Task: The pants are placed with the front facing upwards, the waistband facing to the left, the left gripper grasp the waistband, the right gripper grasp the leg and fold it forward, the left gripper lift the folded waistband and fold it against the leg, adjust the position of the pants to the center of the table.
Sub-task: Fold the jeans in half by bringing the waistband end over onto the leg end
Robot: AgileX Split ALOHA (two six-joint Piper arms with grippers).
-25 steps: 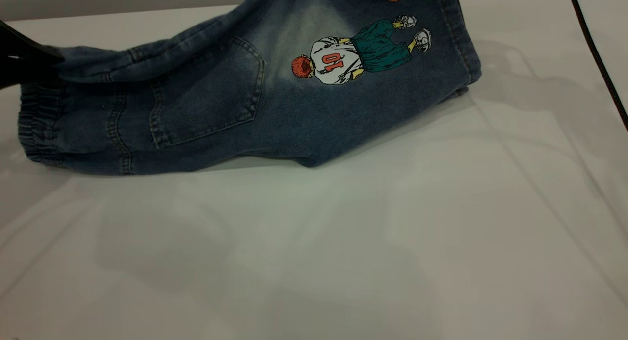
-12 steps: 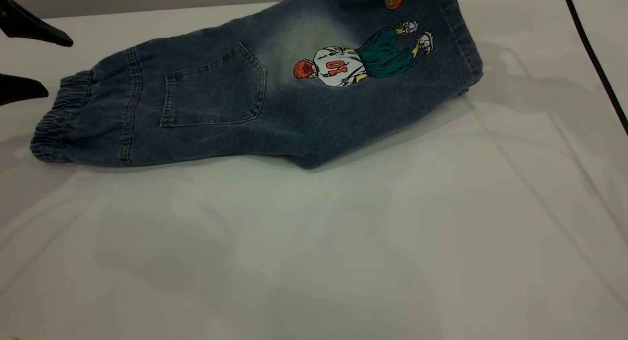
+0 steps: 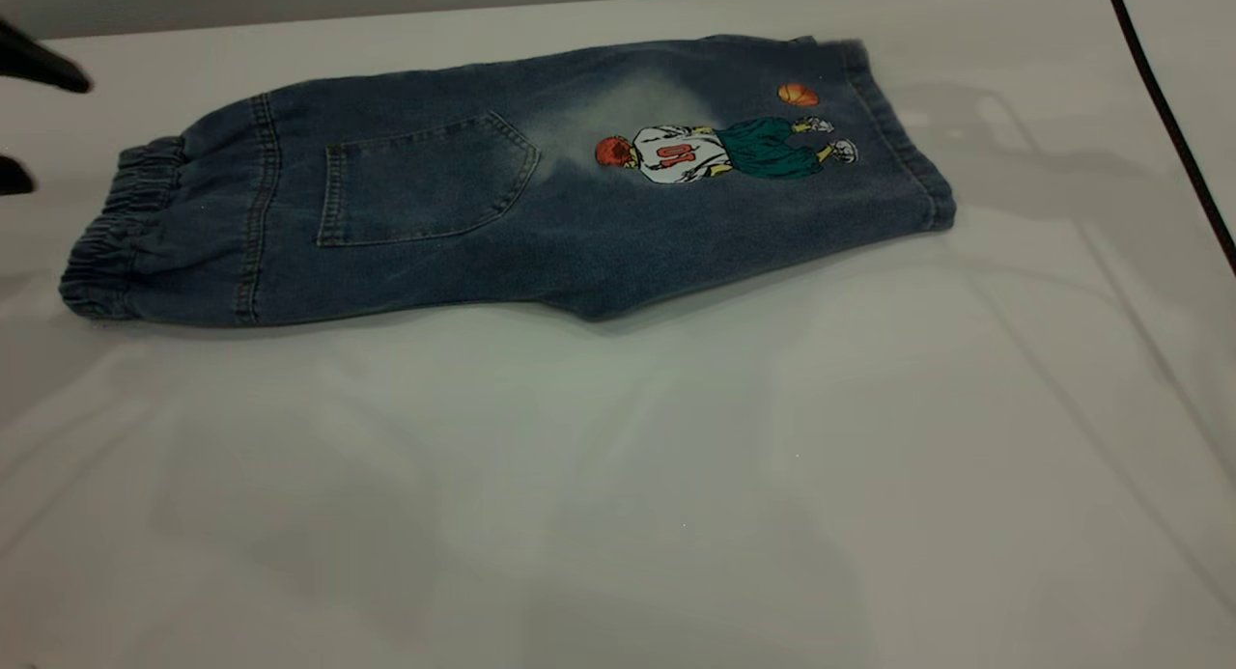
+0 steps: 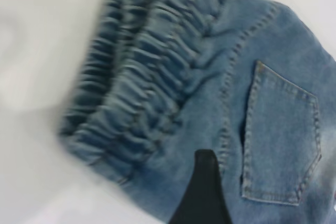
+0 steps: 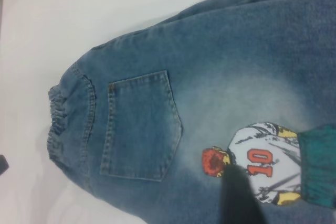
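The blue denim pants lie flat on the white table, folded lengthwise, patch pocket up. The ruched waistband points left. The leg with the basketball-player print lies on top, its hem at the right. My left gripper hovers open at the far left edge, just beyond the waistband, holding nothing. One of its fingers shows over the denim. My right gripper is up above the leg; only one black finger shows, over the print, with nothing held.
A black cable runs down the right side of the table. The table's far edge lies just behind the pants. Bare white tabletop stretches in front of the pants.
The right gripper has let the leg drop; it now lies flat instead of raised at the far edge. The left gripper, which had let go of the waistband, has drawn back left.
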